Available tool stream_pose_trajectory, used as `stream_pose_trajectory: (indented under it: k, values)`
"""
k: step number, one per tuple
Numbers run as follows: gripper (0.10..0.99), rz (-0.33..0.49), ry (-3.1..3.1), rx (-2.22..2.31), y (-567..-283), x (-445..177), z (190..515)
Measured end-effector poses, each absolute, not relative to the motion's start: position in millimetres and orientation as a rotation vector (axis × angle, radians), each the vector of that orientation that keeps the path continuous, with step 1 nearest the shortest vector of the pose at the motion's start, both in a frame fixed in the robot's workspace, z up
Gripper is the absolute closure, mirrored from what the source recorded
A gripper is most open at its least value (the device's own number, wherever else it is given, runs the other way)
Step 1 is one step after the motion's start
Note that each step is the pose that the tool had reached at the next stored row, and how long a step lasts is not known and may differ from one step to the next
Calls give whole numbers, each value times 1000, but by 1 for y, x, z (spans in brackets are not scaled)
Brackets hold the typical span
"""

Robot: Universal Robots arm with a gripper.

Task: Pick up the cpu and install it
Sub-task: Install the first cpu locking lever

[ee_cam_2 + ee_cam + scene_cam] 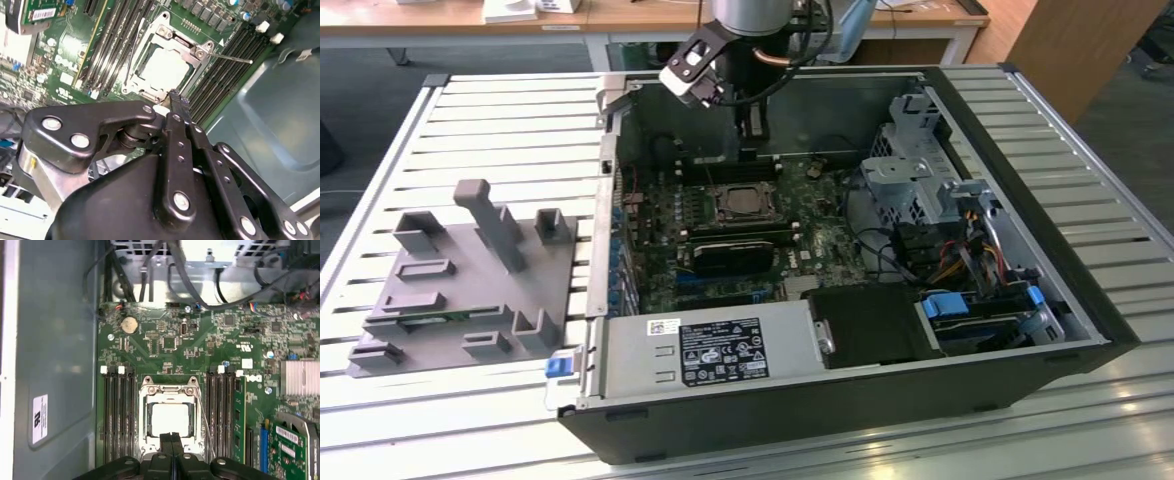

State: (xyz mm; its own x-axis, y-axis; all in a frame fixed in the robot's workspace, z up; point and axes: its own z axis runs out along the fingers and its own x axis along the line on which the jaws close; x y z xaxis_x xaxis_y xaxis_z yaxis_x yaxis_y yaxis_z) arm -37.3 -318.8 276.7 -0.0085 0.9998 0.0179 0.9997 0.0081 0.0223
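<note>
An open computer case [1067, 300] lies on a slatted metal table [400, 400], with the green motherboard [787, 240] exposed inside it. The cpu [744, 203] sits in the square socket [742, 204] near the middle of the motherboard, its pale metal top [169, 419] framed by the socket's metal bracket [168, 390] in both wrist views [165, 66]. Dark memory slots [117, 415] run along both sides of the socket. The gripper [171, 440] hangs over the socket's edge, holding nothing; its two black fingers [175, 102] are pressed together with no gap visible between them. In the exterior view, the arm [747, 30] reaches down over the far wall of the case. Beside the case, toward the exterior view's left, a grey plastic holder [467, 290] with upright posts rests on the table.
</note>
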Motion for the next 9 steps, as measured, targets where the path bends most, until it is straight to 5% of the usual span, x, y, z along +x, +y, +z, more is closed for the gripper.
stream_pose_trajectory:
  k: [9]
  values:
    - [980,44,2372,2057,-319,-37,276]
